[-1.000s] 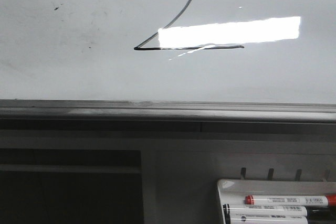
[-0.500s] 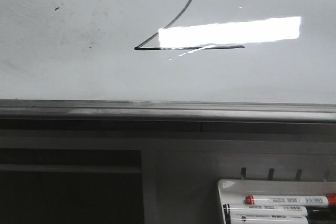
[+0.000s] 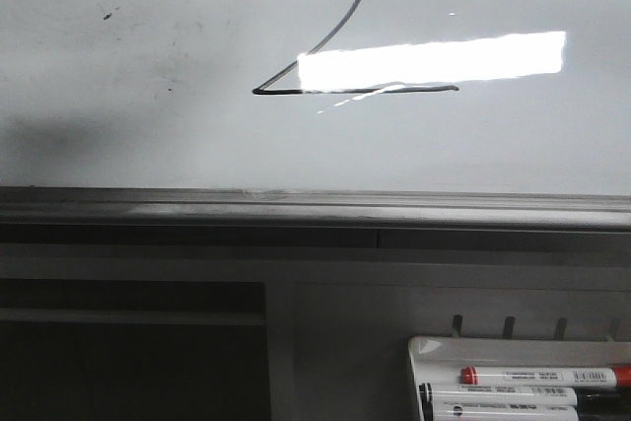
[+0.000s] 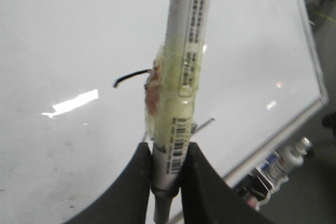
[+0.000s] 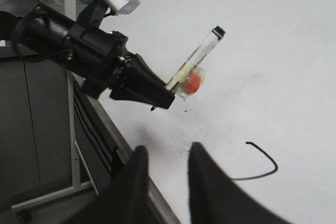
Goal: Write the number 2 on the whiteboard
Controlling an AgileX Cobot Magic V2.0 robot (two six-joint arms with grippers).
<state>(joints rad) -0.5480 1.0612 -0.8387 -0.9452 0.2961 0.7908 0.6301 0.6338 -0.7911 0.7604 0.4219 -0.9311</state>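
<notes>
Whiteboard (image 3: pixel 118 66) fills the upper part of the front view, with its grey rim along the lower edge. Number 2 (image 3: pixel 325 41) stands complete on the whiteboard in black line: hooked top, diagonal stroke and long flat base, with a bright glare bar lying across its lower half. Neither arm enters the front view.

Left gripper (image 4: pixel 168 166) is closed on a marker (image 4: pixel 181 77), its two black fingers (image 4: pixel 134 182) pressing the lower barrel from both sides. Yellowish tape is wrapped round the marker's middle. The marker points away from the gripper, over the whiteboard; parts of the black strokes show just beyond it on either side.

Right gripper (image 5: pixel 165 177) is parted and holds nothing, with a clear gap between its fingers. Beyond it lie the whiteboard, a curved black stroke, and the left arm holding the marker off the surface.

A tray (image 3: pixel 513 347) of spare markers hangs below the whiteboard.
</notes>
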